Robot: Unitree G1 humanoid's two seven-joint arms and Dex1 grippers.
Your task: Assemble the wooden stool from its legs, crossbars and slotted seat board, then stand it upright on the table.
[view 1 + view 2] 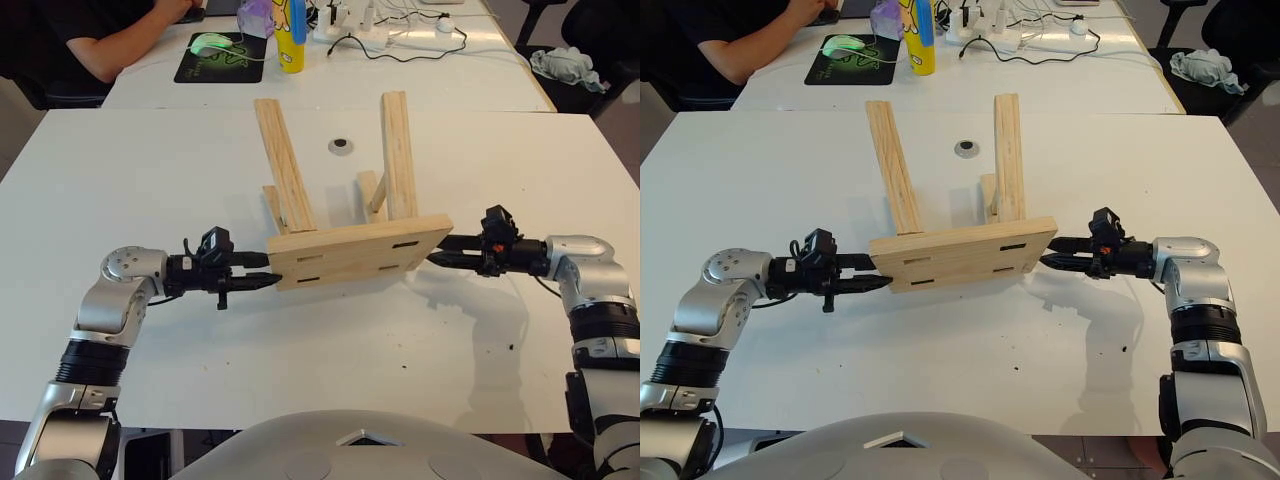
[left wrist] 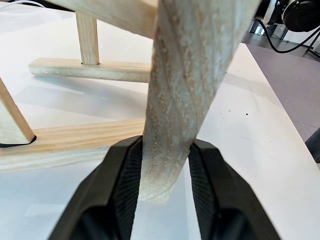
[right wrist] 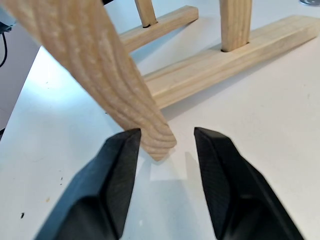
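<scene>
Sitting beyond the stool (image 1: 360, 250): grommet (image 1: 341, 146), yellow bottle (image 1: 291, 45).

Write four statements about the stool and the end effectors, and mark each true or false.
1. The stool stands upright on its legs. False: it lies on its side, legs pointing away from the robot.
2. The left end effector is shut on the seat board. True.
3. The right end effector is clamped on the seat board. False: its fingers are open about the board's corner.
4. A yellow bottle stands on the far table. True.
</scene>
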